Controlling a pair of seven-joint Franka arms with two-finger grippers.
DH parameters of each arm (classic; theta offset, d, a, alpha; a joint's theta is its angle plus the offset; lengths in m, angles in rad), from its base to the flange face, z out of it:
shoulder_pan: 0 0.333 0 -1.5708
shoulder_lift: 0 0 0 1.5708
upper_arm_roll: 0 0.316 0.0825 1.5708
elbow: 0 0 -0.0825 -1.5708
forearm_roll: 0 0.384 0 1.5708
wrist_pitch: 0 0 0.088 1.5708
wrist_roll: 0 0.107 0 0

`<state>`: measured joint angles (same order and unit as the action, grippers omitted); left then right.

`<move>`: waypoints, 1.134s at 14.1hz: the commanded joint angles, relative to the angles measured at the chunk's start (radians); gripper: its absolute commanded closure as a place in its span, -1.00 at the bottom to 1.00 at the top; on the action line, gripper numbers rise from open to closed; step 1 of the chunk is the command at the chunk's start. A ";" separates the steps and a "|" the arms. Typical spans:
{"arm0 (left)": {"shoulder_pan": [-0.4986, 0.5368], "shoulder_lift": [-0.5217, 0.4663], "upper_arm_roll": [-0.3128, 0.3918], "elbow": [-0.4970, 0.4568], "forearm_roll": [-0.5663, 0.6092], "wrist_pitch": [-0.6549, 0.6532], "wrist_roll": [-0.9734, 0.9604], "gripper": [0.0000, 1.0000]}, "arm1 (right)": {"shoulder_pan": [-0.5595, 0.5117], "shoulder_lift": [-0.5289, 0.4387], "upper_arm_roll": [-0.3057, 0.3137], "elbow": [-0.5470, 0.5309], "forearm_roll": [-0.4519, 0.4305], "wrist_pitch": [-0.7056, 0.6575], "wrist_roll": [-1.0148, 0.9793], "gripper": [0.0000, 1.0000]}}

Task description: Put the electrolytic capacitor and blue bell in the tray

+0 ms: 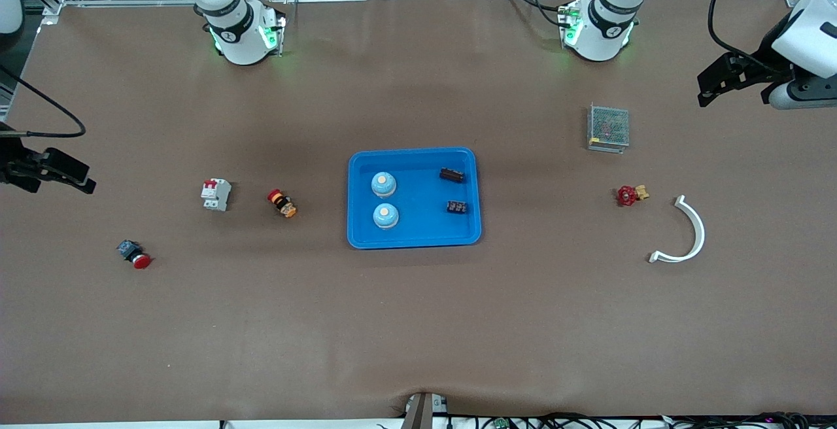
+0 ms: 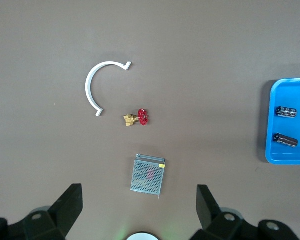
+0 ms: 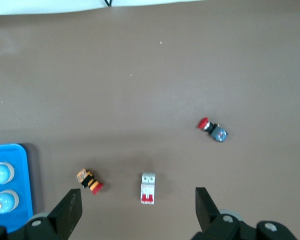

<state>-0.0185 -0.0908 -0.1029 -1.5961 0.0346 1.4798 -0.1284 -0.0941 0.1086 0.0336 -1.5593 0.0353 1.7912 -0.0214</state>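
The table (image 1: 418, 324) carries the tray (image 1: 414, 239) at its middle. In the tray sit two bells (image 1: 384, 184) (image 1: 386, 216) on the side toward the right arm and two capacitors (image 1: 452, 174) (image 1: 457, 206) on the side toward the left arm, all apart from one another. The left gripper (image 2: 139, 200) hangs empty with fingers wide over the left arm's end of the table, near the mesh box (image 1: 608, 127), white arc (image 1: 686, 233) and red valve (image 1: 630, 194). The right gripper (image 3: 138, 206) hangs empty, also spread wide, over the right arm's end, near the breaker (image 1: 216, 194), striped button (image 1: 282, 203) and red button (image 1: 134, 254).
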 commanded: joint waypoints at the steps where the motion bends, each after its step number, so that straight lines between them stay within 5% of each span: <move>1: 0.014 -0.072 -0.005 -0.073 -0.019 0.011 0.018 -1.00 | 0.004 -0.093 0.008 -0.130 -0.006 0.069 0.003 -1.00; 16: 0.023 0.032 0.002 0.048 -0.021 0.023 0.013 -1.00 | -0.001 -0.089 0.005 -0.065 -0.009 0.091 0.001 -1.00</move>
<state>-0.0024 -0.0709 -0.1005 -1.5754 0.0345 1.5095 -0.1283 -0.0898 0.0327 0.0365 -1.6286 0.0353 1.8728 -0.0212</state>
